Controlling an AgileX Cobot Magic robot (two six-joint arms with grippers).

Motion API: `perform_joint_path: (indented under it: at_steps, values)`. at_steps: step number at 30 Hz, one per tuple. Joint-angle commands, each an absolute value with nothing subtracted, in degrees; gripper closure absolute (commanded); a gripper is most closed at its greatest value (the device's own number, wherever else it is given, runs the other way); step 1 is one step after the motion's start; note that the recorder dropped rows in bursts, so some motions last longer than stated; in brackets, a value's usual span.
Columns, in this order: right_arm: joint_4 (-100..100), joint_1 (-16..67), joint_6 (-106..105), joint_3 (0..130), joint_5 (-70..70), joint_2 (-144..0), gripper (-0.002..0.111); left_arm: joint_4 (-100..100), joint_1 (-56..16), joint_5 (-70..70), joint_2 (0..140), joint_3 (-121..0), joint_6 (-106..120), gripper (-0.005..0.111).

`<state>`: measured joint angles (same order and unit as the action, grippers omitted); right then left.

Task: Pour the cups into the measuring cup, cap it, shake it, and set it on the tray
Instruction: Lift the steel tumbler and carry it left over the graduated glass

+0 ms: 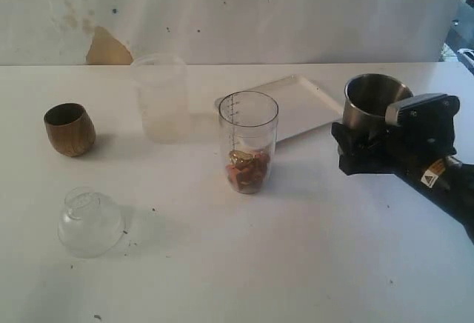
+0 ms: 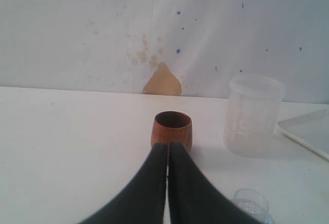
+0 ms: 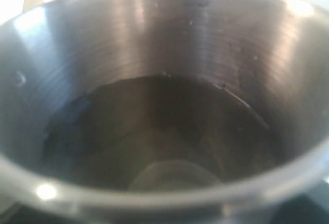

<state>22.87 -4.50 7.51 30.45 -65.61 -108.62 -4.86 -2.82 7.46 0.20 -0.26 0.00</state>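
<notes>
- Measuring cup (image 1: 248, 141) stands mid-bench, holding brown pieces.
- Right hand (image 1: 374, 136) grips the steel tumbler (image 1: 370, 99) near the tray (image 1: 311, 104); its dim inside holds liquid, perhaps.
- Left hand (image 2: 168, 154) is pressed together, empty, facing the wooden cup (image 1: 69, 128).
- Pouring, capping, shaking and traying remain.

The wooden cup (image 1: 69, 128) is grained brown, the tumbler (image 1: 363, 114) brushed silver, the measuring cup (image 1: 248, 134) clear with dark marks, the tray (image 1: 311, 101) white.
</notes>
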Motion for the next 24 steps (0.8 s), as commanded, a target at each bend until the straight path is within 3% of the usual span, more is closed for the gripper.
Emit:
perform_joint_path:
  at_steps: [1, 9, 24]
  values:
    - [22.68, -4.55, 7.78, 32.24, -62.44, -103.71, 0.108, -5.28, -3.07, 7.29, 0.00, 0.00, 0.00, 0.106]
    - [23.16, -3.67, 7.58, 37.95, -47.27, -97.98, 0.108, -5.28, -3.07, 7.29, 0.00, 0.00, 0.00, 0.106]
    - [25.79, 3.24, 1.54, 49.15, -30.94, -97.45, 0.108, -5.28, -3.07, 7.29, 0.00, 0.00, 0.00, 0.106]
